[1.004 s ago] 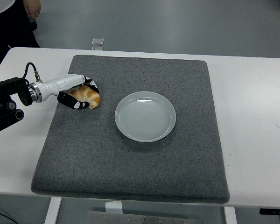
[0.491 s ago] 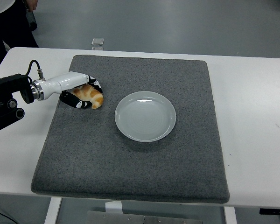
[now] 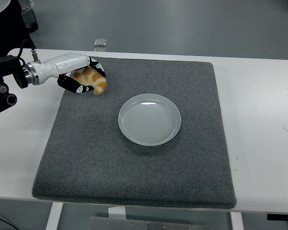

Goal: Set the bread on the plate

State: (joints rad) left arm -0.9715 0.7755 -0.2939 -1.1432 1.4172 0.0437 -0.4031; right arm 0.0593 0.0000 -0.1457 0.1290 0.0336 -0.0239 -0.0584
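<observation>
Bread (image 3: 90, 80) lifted off grey mat (image 3: 134, 163) since a second ago | left hand (image 3: 81, 80) clenched around it | carry to empty plate (image 3: 149, 119) comes next

Golden-brown bread (image 3: 90, 79) w/ pale patches sat gripped in left hand (image 3: 81, 80), over mat's far-left corner. Round white plate (image 3: 149, 119) lay empty, upright, mid-mat, well apart.
</observation>
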